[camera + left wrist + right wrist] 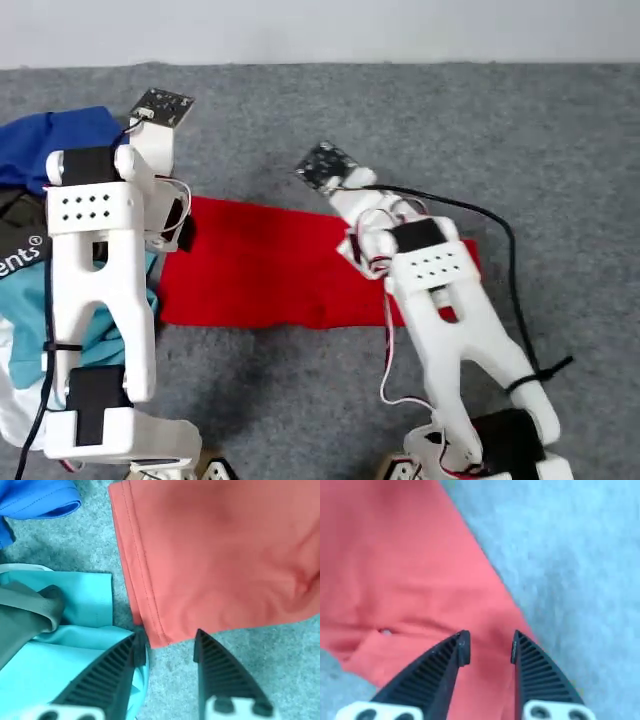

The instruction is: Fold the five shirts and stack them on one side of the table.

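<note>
- Your left gripper (166, 641) has its jaws spread and nothing pinched. The gap between the tips sits right over the hemmed corner of the red shirt (215, 555). You cannot tell whether the tips touch the cloth.
- Just beside that gripper's outer finger (107, 672), on the side away from your other arm, lies a turquoise shirt (75, 605). Its edge comes close to the red corner, and farther along a strip of the grey table (100, 545) shows between the two.
- A fold of a dark garment (22, 617) rests on the turquoise shirt, farther out from the gripper.
- Beyond the tips and off to that same outer side, a sleeve of a blue shirt (35, 500) lies near the red hem without touching it.
- Your right gripper (489, 647) also has its jaws apart and holds nothing. It hangs over the red shirt close to the shirt's straight edge, and bare table runs on past that edge.
- From the high view, the red shirt lies flat in a long band across the table, with one gripper at each end of it.
- On the outer side of your left arm, the blue, turquoise and dark pieces are heaped together with a white cloth (12, 410), crumpled rather than folded.
</note>
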Controlling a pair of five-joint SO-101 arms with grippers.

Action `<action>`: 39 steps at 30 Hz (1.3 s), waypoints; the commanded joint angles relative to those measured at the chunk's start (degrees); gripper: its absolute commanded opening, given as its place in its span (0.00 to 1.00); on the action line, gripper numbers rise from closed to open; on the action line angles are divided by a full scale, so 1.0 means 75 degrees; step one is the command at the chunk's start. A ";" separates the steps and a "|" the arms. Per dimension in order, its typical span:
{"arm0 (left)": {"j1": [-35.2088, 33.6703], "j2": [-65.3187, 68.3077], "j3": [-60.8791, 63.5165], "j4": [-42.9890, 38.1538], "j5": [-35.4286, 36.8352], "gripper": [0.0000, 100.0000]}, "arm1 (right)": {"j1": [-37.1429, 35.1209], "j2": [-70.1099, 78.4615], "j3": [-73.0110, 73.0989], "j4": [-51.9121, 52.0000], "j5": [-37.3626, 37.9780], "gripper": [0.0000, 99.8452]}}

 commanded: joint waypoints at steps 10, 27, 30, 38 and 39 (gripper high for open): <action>0.0000 -0.0281 0.0053 0.0000 0.0070 0.16 | 0.1143 0.1366 0.1278 -0.2503 -0.0059 0.15; -0.0059 -0.0270 0.0791 -0.0856 0.0832 0.17 | 0.1131 0.0147 0.0082 0.0369 -0.0117 0.15; -0.0457 -0.0141 0.0791 -0.1395 0.1242 0.17 | 0.1155 -0.1096 0.0152 0.1260 -0.0117 0.15; -0.0926 0.3083 -0.0580 -0.1184 0.1653 0.20 | 0.1155 -0.3264 0.0867 0.1741 -0.0070 0.15; -0.0844 0.3493 -0.1026 -0.0985 0.1653 0.20 | 0.1155 -0.3300 0.0914 0.1764 -0.0070 0.15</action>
